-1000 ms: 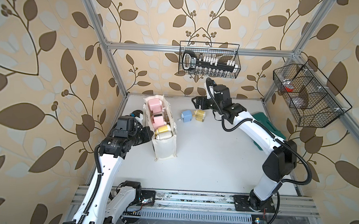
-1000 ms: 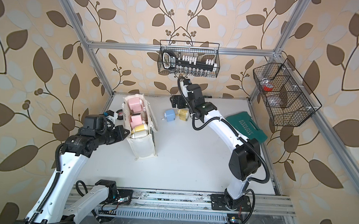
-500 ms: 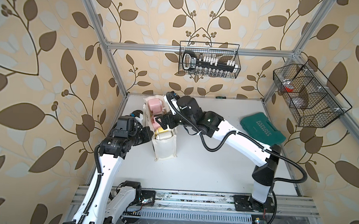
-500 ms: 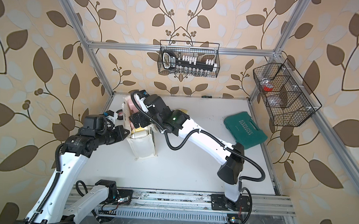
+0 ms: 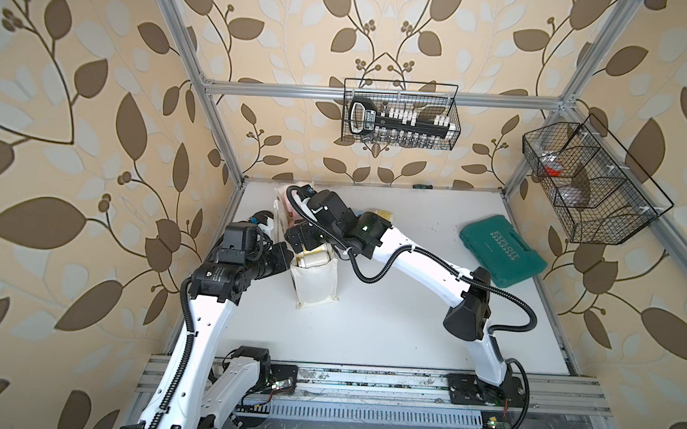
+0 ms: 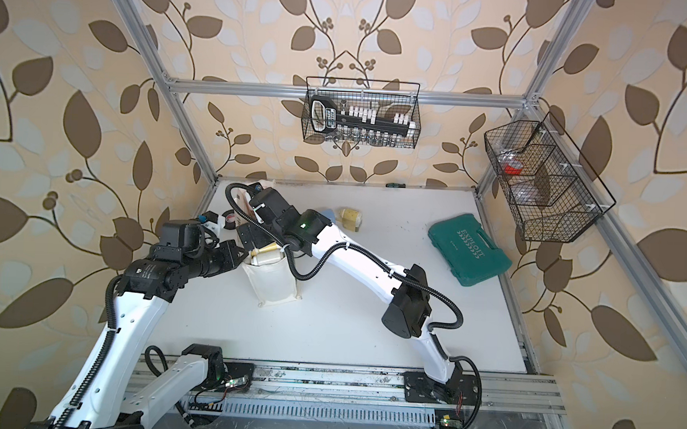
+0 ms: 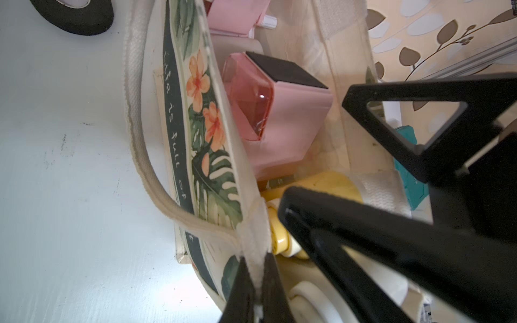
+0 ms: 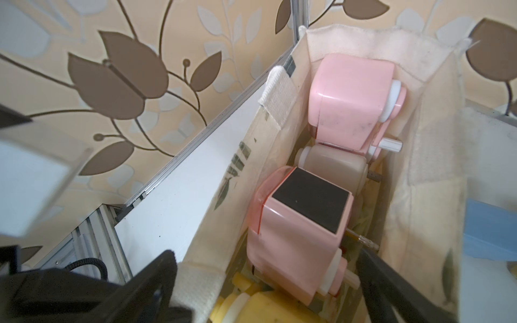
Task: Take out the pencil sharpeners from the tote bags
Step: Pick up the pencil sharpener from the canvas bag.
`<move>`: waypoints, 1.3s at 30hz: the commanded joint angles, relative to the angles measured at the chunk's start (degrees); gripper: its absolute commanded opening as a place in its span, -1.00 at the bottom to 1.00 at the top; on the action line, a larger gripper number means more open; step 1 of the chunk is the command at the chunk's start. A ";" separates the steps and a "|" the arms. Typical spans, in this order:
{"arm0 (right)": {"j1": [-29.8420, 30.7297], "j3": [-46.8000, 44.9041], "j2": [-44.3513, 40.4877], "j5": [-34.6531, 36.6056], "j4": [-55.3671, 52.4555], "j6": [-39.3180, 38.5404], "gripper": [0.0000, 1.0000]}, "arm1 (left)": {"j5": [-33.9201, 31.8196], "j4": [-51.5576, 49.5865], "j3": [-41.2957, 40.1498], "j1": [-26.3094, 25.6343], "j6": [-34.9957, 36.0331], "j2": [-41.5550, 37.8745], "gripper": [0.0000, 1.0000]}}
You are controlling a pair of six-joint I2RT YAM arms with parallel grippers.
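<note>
The cream tote bag (image 5: 317,280) (image 6: 275,280) stands upright at the table's left. My left gripper (image 5: 288,257) (image 7: 258,279) is shut on its leaf-printed rim. Inside lie pencil sharpeners: a pink one with a black face (image 8: 302,223) (image 7: 279,120), another pink one (image 8: 352,103), a cream-grey one (image 8: 333,165) and a yellow one (image 8: 265,307) (image 7: 321,181). My right gripper (image 5: 305,241) (image 6: 253,235) (image 8: 268,293) hangs open over the bag's mouth, above the yellow sharpener, holding nothing. A yellow sharpener (image 6: 351,218) and a blue one (image 6: 328,215) (image 8: 489,229) sit on the table behind the arm.
A teal EXPLOIT case (image 5: 503,250) (image 6: 469,251) lies at the right of the table. Black wire baskets hang on the back wall (image 5: 400,114) and the right wall (image 5: 590,186). A black tape roll (image 6: 228,215) lies left of the bag.
The right arm swung left from the two sharpeners on the table to over the tote bag, its jaws open. The left gripper kept its hold on the rim.
</note>
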 commanded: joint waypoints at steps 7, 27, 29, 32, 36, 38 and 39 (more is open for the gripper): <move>-0.31 4.19 6.24 3.15 -0.99 0.23 0.94 | -1.31 -2.15 -1.06 -0.40 1.01 0.09 -1.00; -3.71 6.04 12.98 1.12 -0.21 1.90 0.59 | -1.05 -2.33 -1.04 -0.40 1.13 0.11 -1.00; -3.88 5.92 13.08 1.10 -0.24 1.92 0.53 | -1.12 -2.33 -1.19 -0.40 1.21 -0.09 -1.00; -3.87 5.92 12.37 1.10 0.01 1.57 0.39 | -1.18 -2.16 -1.50 -0.40 1.12 -0.37 -1.00; -3.88 4.90 9.80 1.27 1.46 0.93 0.25 | -1.32 -2.15 -1.59 -0.40 1.06 -0.36 -1.00; -3.81 3.88 8.19 1.27 2.51 0.57 0.22 | -1.38 -2.15 -1.57 -0.40 1.06 -0.42 -1.00; -3.79 3.58 7.43 1.57 2.73 0.43 0.22 | -1.40 -2.20 -1.59 -0.40 1.08 -0.39 -1.00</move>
